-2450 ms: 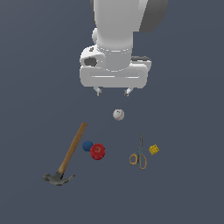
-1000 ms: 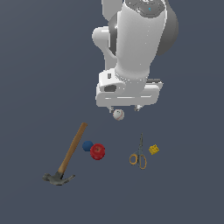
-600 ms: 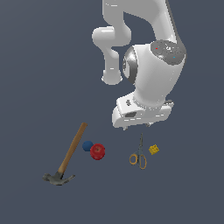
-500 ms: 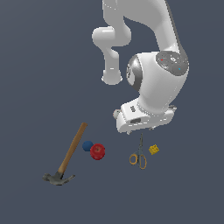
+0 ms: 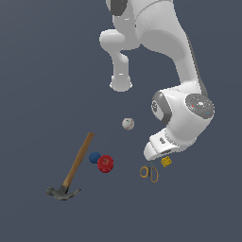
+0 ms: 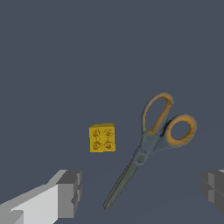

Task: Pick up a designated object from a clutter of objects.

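Note:
The designated object is a tiny yellow studded block (image 6: 103, 138), lying flat beside the yellow-handled scissors (image 6: 151, 144). In the exterior view the block (image 5: 166, 161) peeks out just under my wrist, with the scissors (image 5: 149, 172) to its left. My gripper (image 6: 142, 190) hangs open above both, one fingertip (image 6: 70, 192) on each side of the wrist view, nothing between them. The fingers are hidden behind the hand in the exterior view. The block sits off the gripper's midline, closer to one finger.
Other clutter lies to the exterior view's left: a white baseball (image 5: 127, 124), a red apple (image 5: 105, 163) touching a small blue ball (image 5: 94, 157), and a wooden-handled hammer (image 5: 73, 169).
The arm has swung from above the baseball toward the exterior view's right and come down over the scissors and yellow block. The baseball is uncovered again. No object has moved.

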You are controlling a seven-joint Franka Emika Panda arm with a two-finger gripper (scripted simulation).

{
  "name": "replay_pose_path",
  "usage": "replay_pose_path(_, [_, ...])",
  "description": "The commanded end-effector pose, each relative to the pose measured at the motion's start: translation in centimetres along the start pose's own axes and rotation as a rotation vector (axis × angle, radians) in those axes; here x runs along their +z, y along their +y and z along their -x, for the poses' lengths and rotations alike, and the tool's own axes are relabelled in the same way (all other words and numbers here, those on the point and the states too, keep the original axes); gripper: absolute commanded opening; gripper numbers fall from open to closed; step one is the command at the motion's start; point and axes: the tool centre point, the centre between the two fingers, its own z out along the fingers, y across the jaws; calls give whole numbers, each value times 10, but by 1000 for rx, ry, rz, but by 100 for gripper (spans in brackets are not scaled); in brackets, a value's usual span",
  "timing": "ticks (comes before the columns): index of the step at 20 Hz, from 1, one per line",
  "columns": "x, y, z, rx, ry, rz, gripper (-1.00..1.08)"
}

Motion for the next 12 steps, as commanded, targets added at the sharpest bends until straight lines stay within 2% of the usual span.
replay_pose_path(1, [15,-12,-5,-19,3,-5,100])
replay_pose_path(7, [38,-29,-10,-45,5,-12,100])
replay_pose_path(12, [42,-31,-10,-49,4,-13,100])
